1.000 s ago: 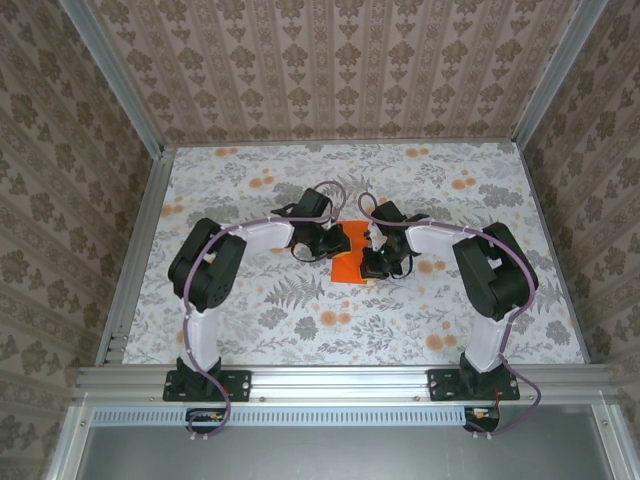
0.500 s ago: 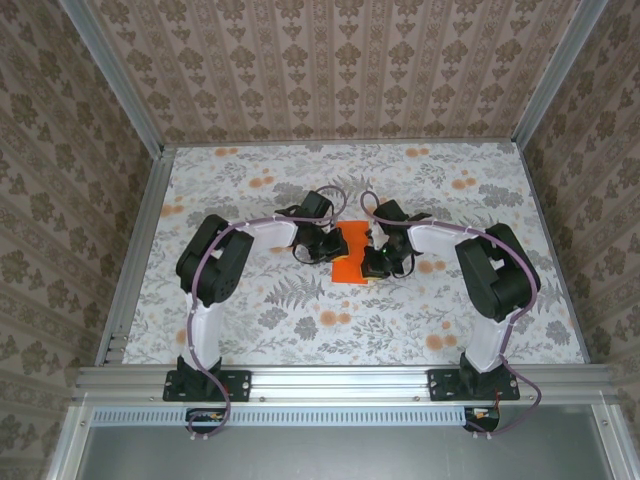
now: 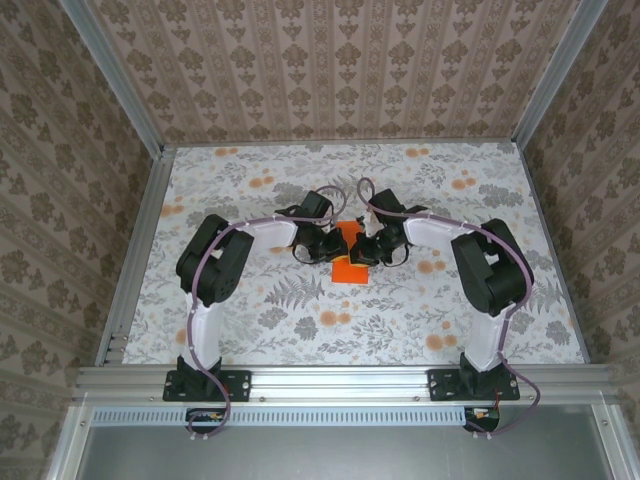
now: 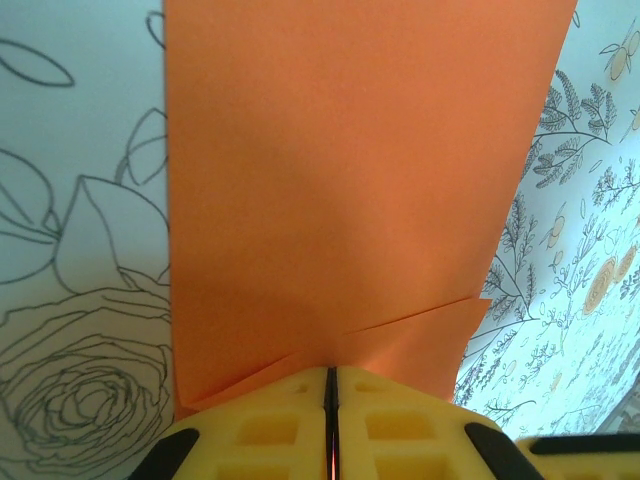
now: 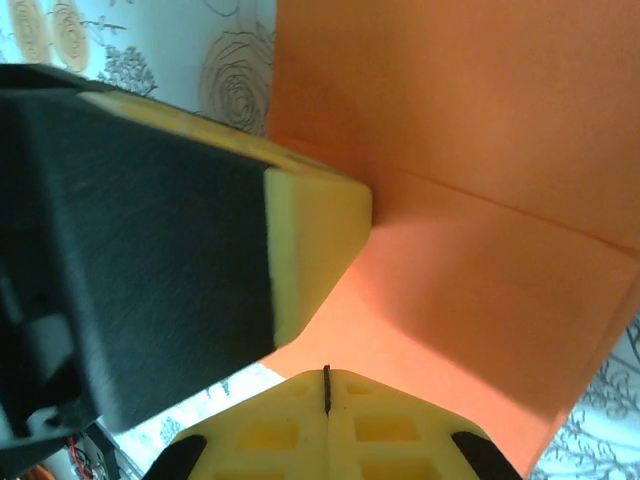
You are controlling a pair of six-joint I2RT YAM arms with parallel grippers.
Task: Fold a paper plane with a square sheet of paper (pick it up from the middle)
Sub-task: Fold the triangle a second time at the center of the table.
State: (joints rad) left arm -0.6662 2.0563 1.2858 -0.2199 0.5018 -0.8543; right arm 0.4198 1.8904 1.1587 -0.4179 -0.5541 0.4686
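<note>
Orange sheet is mid-table, partly folded, wedged between the two grippers.

Edges and room:
- Table is bare print all round the sheet. Side rails and back wall are well apart from it.
- The only tight spot is at the sheet itself. Left gripper is against its left side and right gripper against its right side, with the two nearly touching each other.
- Right wrist view: one left finger presses on the sheet just beside the right gripper's tips.
- The sheet's near edge sticks out free toward the arm bases.

Orientation:
- From the top, the long axis runs from the arm bases toward the back wall. The near end is wider, and the far end is narrower and partly hidden by the wrists.
- Left wrist view: long straight side edges run away from the pads, and two slanted fold edges meet just ahead of the tips.
- I can't tell which end is the nose, or whether the sheet is off the table.

Jaws:
- Left: pads pressed together, with the sheet's edge pinched in the slit.
- Right: pads fully together and tips right at the sheet's edge. I can't tell if any paper is caught between them.
</note>
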